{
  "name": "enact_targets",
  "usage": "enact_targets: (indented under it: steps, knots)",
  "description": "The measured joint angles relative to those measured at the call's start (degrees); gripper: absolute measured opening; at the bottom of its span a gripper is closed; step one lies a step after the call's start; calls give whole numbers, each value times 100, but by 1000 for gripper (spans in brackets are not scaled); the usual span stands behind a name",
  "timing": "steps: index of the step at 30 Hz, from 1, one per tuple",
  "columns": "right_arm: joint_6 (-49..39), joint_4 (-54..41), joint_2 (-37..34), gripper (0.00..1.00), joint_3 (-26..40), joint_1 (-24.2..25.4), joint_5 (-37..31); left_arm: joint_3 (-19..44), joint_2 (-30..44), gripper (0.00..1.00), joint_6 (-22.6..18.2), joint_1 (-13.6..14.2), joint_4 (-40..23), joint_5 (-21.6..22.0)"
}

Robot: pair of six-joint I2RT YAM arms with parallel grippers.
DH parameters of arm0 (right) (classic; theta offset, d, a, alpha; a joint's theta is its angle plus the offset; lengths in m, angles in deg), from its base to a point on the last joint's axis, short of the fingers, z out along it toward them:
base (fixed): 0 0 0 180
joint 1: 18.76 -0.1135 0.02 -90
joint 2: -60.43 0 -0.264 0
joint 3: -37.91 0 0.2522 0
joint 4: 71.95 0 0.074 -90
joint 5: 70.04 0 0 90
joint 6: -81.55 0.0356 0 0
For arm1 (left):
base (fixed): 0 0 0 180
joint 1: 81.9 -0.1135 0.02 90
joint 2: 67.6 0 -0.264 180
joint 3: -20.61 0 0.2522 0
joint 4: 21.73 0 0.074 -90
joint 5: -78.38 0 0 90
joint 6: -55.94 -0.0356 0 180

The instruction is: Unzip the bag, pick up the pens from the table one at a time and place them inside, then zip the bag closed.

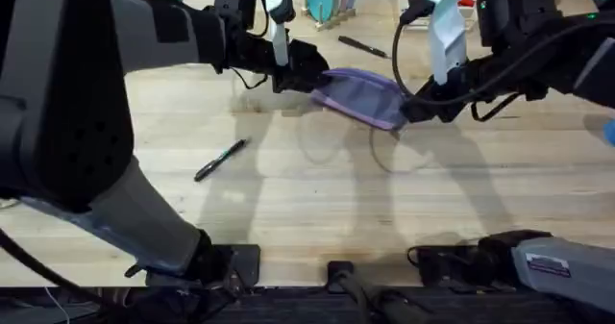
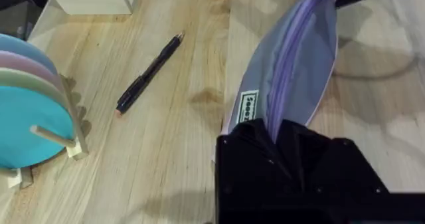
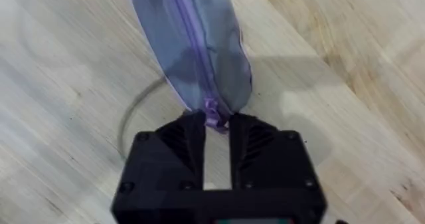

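My left gripper (image 1: 306,64) is closed on one end of the bag (image 1: 360,95), which is held above the table (image 1: 307,199) in the far middle, between my 2 arms. My right gripper (image 3: 217,125) is at the other end, and its fingers are closing on the purple zipper tab (image 3: 211,111). The zipper (image 2: 287,84) looks closed along the whole top. 1 pen (image 1: 220,160) lies on the table nearer to my left base, and another pen (image 1: 362,46) lies behind the bag, close to the plate rack (image 2: 33,111).
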Motion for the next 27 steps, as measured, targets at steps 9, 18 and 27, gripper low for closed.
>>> enact_targets:
  steps: [9,18,27]
  knots:
    - [-2,107,2,32,0,0,-9,0,0,42,-2,0,7,4]
    - [0,71,64,30,0,0,-11,0,0,42,-2,0,6,4]
    - [-7,27,766,30,101,-4,-7,0,-2,42,-2,-4,7,4]
